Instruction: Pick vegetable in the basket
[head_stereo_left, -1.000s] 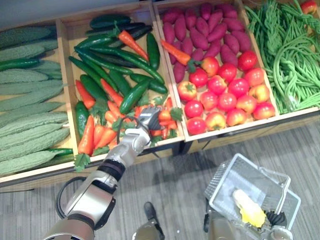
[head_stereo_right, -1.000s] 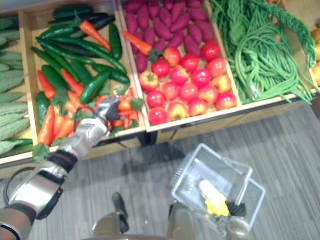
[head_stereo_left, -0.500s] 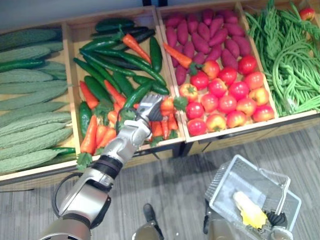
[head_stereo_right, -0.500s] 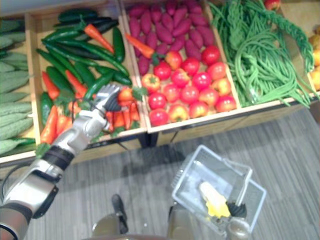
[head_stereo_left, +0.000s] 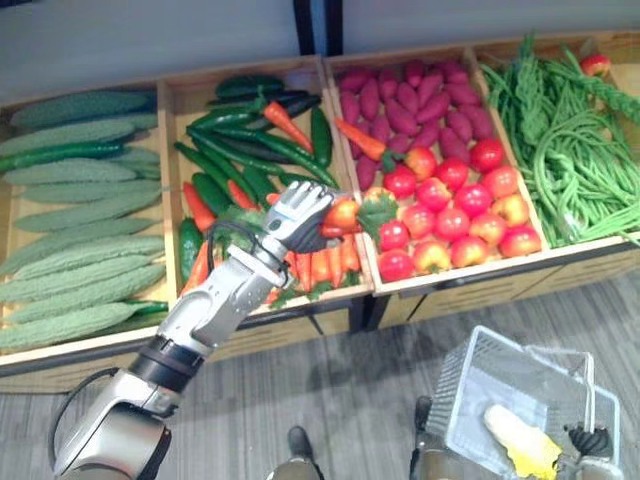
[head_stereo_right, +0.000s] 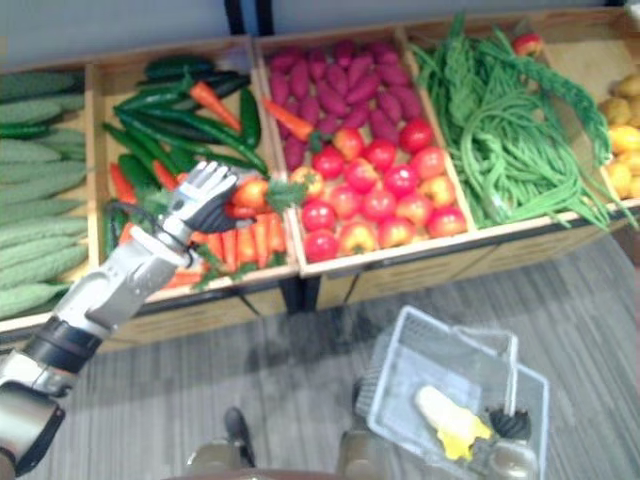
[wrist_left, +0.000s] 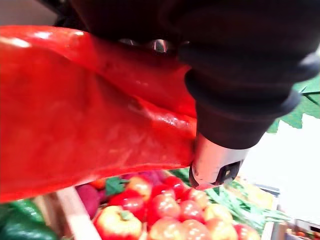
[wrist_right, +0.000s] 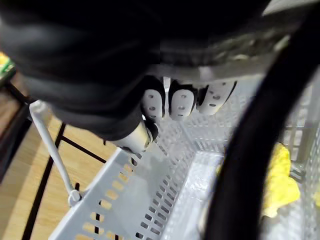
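Fingers (head_stereo_left: 306, 196) of the left hand (head_stereo_left: 290, 222) are clamped round a carrot (head_stereo_left: 342, 212) held over the crate (head_stereo_left: 300, 312), and the basket (head_stereo_left: 470, 395) hangs at five o'clock from the curled fingers of the right hand (wrist_right: 178, 103), so a loose grip could drop the carrot during the swing across.

No legible text, labels or numbers visible.

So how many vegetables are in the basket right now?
1: a yellow-leaved cabbage lying on the floor of the basket. The left hand holds a carrot, not yet in. Nothing else shows through its mesh.
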